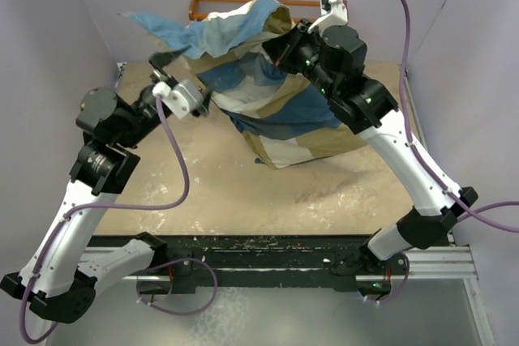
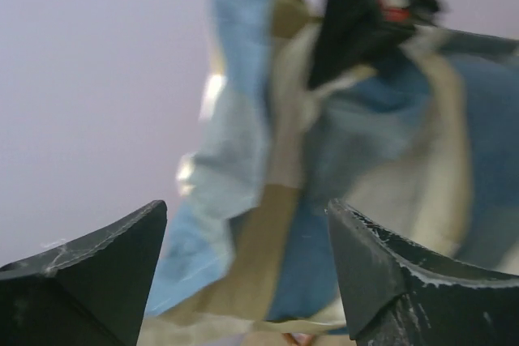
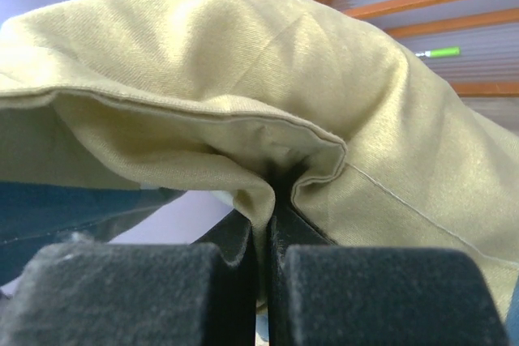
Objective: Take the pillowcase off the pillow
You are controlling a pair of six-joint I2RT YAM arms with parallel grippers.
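Over the desk [image 1: 243, 200], the limp, light pillowcase [image 1: 268, 103] hung by its hem, seemingly the best hold, in the clamped right gripper [image 3: 269, 232]; the left gripper [image 2: 246, 215] gaped empty.

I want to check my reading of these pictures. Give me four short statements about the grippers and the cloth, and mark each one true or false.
1. The right gripper pinches a tan fold of the pillowcase. True.
2. The left gripper is clamped on blue cloth. False: its jaws stand apart, with nothing between them.
3. The whole pillowcase lies flat. False: its upper part is held up; only its lower end rests on the table.
4. A wooden rack stands behind the pillowcase. True.
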